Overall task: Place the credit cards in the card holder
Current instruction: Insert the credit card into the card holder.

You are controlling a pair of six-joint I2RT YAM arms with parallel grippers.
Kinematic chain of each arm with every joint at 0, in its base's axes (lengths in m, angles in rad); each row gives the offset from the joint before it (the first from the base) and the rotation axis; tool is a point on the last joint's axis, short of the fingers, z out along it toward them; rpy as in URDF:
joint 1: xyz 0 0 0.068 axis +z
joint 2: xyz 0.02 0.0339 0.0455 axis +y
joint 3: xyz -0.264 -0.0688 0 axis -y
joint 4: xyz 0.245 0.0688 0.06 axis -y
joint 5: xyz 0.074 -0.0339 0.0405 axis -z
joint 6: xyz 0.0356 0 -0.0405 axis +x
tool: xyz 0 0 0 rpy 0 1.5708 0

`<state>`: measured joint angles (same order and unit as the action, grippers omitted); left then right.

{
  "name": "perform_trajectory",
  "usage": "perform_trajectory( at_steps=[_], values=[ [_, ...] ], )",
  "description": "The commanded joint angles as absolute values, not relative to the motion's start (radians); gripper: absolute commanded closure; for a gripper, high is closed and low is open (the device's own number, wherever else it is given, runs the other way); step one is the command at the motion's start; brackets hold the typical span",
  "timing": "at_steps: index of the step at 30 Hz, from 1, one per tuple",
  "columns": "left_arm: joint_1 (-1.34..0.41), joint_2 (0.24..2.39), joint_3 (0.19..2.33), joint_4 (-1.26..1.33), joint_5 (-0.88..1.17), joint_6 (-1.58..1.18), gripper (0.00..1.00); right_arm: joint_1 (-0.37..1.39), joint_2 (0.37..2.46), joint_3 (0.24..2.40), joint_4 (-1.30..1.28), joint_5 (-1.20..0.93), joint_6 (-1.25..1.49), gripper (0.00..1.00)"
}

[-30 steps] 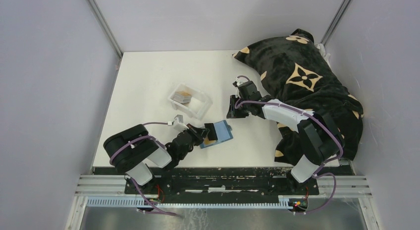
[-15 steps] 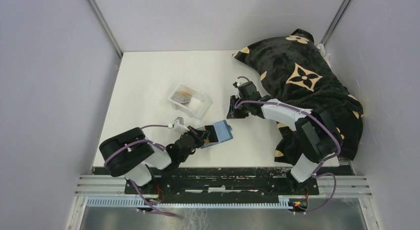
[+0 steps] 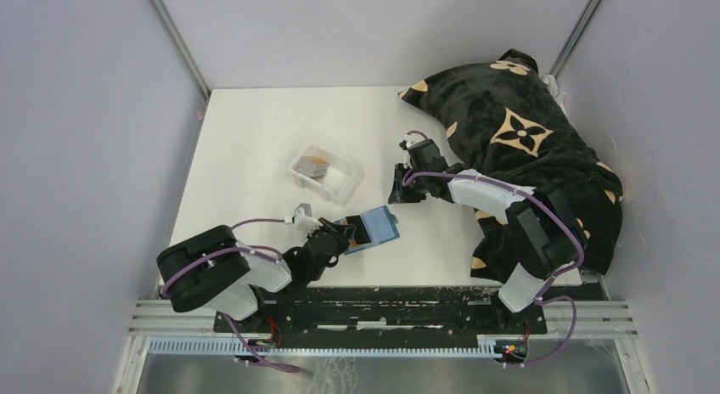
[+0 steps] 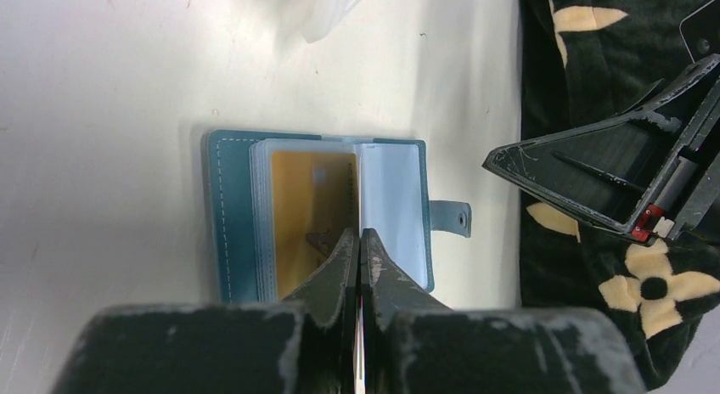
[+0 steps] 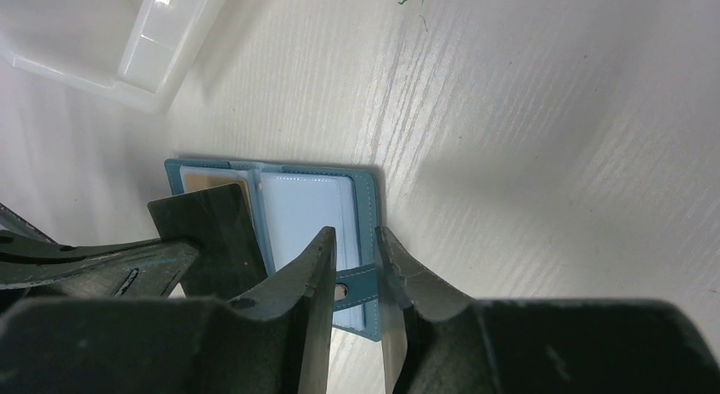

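The teal card holder [image 3: 378, 227] lies open on the white table, snap tab [image 4: 450, 217] to its right. A gold card [image 4: 306, 207] sits in its left pocket. My left gripper [image 4: 357, 234] is shut on a dark credit card [image 5: 212, 241], held on edge over the holder's middle fold; it shows in the top view [image 3: 344, 234]. My right gripper [image 5: 355, 234] hovers over the snap tab [image 5: 361, 284] with its jaws a narrow gap apart and nothing between them; in the top view [image 3: 396, 194] it is just beyond the holder. More cards [image 3: 312, 166] lie in the clear tray.
The clear plastic tray [image 3: 344, 186] stands just beyond the holder, to the left. A black cloth with tan flower shapes [image 3: 518, 131] covers the table's right side, under the right arm. Grey walls close in both sides.
My left arm's elbow has swung left and down towards the near edge, while its gripper stays at the holder with the card. The right arm has not moved.
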<state>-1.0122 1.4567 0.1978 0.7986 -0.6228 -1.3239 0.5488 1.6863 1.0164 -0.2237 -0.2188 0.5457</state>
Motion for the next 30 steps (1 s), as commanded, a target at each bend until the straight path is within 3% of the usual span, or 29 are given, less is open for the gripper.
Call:
perform_trajectory(
  at_steps=[1,30],
  values=[
    [-1.018,1.451,0.217,0.796,-0.669,-1.359,0.97,0.546,1.689,1.009,-0.181,-0.233,0.552,0.71],
    [-1.018,1.597,0.187,1.064,-0.626,-1.425,0.97,0.545,1.731,1.002,-0.175,-0.26,0.552,0.73]
  ],
)
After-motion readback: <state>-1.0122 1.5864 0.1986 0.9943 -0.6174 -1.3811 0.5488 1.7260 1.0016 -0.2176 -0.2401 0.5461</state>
